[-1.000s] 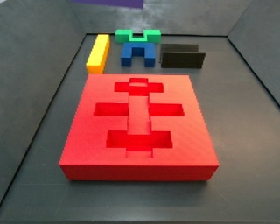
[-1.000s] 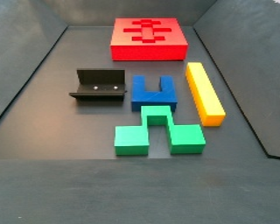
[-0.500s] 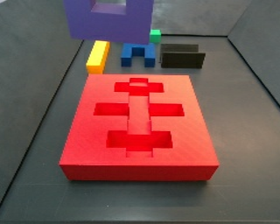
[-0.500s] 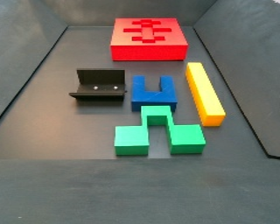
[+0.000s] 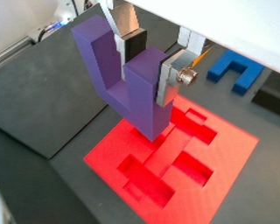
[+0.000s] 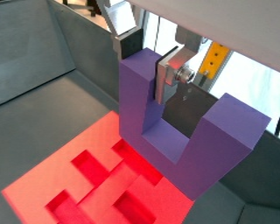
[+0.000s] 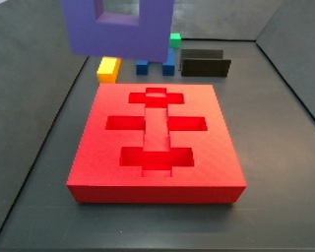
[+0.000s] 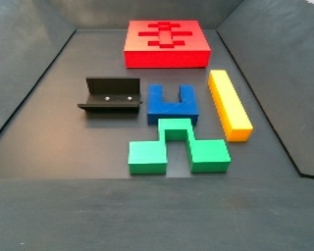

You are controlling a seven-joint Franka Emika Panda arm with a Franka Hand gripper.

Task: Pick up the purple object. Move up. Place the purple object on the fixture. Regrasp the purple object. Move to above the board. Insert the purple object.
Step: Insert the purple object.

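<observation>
In a dark grey, walled tray, contents as follows.

Floor (image 8: 42,137): flat matte dark grey, with low sloping grey walls on each side; bare around the pieces.
Board (image 7: 157,143): red slab lying flat on the floor, with brighter red cross and bar recesses on top; all recesses open. Seen also in a side view (image 8: 168,44) at the far end of the tray.
Purple object (image 5: 129,83): U-shaped, held in the air above the board, prongs pointing up toward the wrist, its base lowest. In a side view (image 7: 117,28) it hangs at the top edge, over the board's far end. Also in a wrist view (image 6: 178,131).
Gripper (image 5: 149,57): above the board; silver fingers (image 6: 171,73) pinch one prong of the purple object, one plate in the notch.
Fixture (image 8: 111,96): black bracket on the floor, beside the blue block, nothing on it.
Blue block (image 8: 173,102): between fixture and yellow bar.
Yellow bar (image 8: 228,102): long, lying flat.
Green block (image 8: 179,144): just beyond the blue block's end.
</observation>
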